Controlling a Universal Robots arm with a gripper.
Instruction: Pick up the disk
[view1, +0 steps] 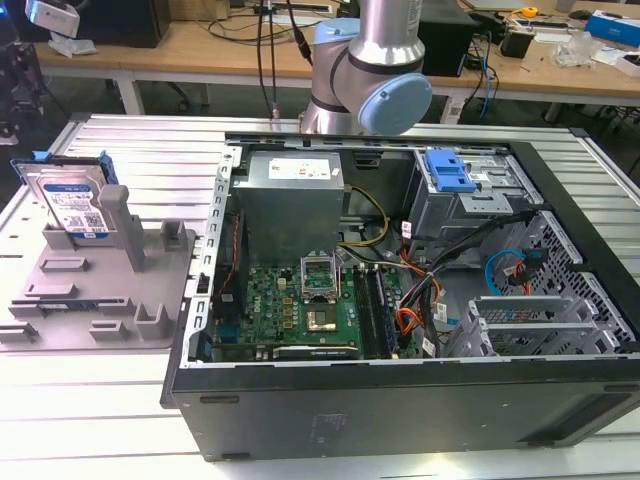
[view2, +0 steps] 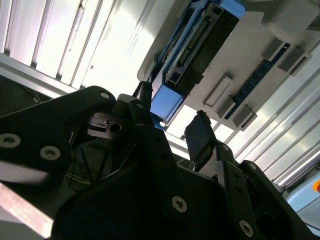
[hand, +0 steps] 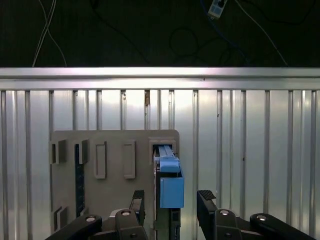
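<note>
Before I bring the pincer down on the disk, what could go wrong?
1. The disk stands on edge in the tray beside a post; a finger of the open pincer might strike that post.
2. In the first wrist view the gap looks tighter on one side, so a finger may clip the disk's top.
3. The open case sits close beside the tray; a wide swing could hit its wall.
</note>
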